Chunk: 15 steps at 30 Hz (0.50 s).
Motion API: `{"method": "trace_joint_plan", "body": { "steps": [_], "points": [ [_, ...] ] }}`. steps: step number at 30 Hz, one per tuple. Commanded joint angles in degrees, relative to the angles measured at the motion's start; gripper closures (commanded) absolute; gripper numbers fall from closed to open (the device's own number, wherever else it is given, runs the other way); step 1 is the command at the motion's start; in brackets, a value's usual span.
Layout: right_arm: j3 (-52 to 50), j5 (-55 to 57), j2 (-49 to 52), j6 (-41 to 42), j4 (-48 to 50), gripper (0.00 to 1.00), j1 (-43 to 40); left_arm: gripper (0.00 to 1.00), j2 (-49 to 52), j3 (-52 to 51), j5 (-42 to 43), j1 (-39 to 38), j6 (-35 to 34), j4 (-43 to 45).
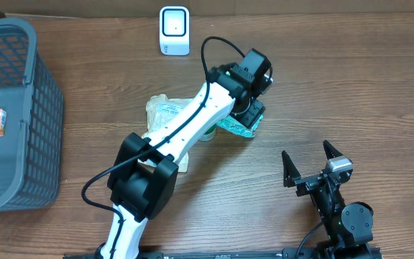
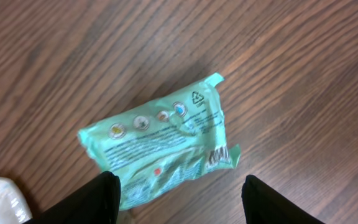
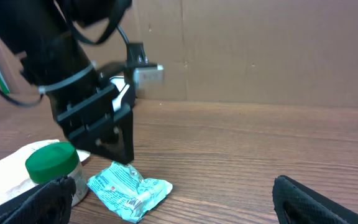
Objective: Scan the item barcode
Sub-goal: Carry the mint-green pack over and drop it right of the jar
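Green packet [image 2: 160,146], long axis eight-to-two o'clock in left wrist view; left gripper [image 2: 179,190] parted over it, right gripper [image 1: 306,155] wide, both empty.

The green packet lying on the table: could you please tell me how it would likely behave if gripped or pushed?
The green packet looks crinkled and creased, so it is probably soft film that would flex rather than stay stiff. It lies flat and thin, so likely light. Its glossy wrapper may slide on the wooden table when pushed.
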Motion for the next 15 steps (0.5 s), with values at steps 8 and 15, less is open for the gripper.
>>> {"method": "trace_joint_plan", "body": {
  "steps": [8,15],
  "points": [
    [-0.59,0.5,-0.57,0.09,0.35,0.0,0.2,0.37,-9.75,20.98,-3.43,11.56,-2.93,-14.01],
    [-0.59,0.5,-0.57,0.11,0.35,0.0,0.2,0.38,-20.0,24.94,-9.6,25.81,-5.33,-20.0]
  ]
}}
